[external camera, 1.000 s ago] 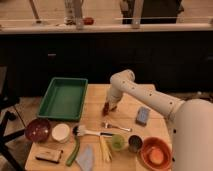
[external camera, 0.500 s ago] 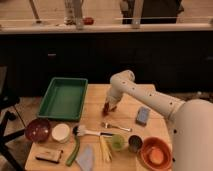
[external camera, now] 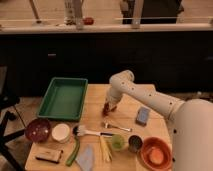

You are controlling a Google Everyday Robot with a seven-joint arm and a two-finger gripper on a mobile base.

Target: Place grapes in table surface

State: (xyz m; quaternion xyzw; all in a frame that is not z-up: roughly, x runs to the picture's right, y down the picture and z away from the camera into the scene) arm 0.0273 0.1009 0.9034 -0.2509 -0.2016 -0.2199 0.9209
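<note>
The white arm reaches down to the middle of the wooden table point(external camera: 95, 100). The gripper point(external camera: 109, 108) is low over the tabletop, just right of the green tray point(external camera: 64, 97). A small dark red cluster, the grapes point(external camera: 106, 111), shows at the gripper's tip, at or just above the wood. I cannot tell whether they rest on the table or hang in the gripper.
A fork point(external camera: 117, 126) lies in front of the gripper. A blue sponge point(external camera: 143, 116) lies to the right. Along the front stand a maroon bowl point(external camera: 38, 130), white bowl point(external camera: 61, 132), brush point(external camera: 85, 132), green cup point(external camera: 117, 142), can point(external camera: 135, 144) and orange bowl point(external camera: 156, 154).
</note>
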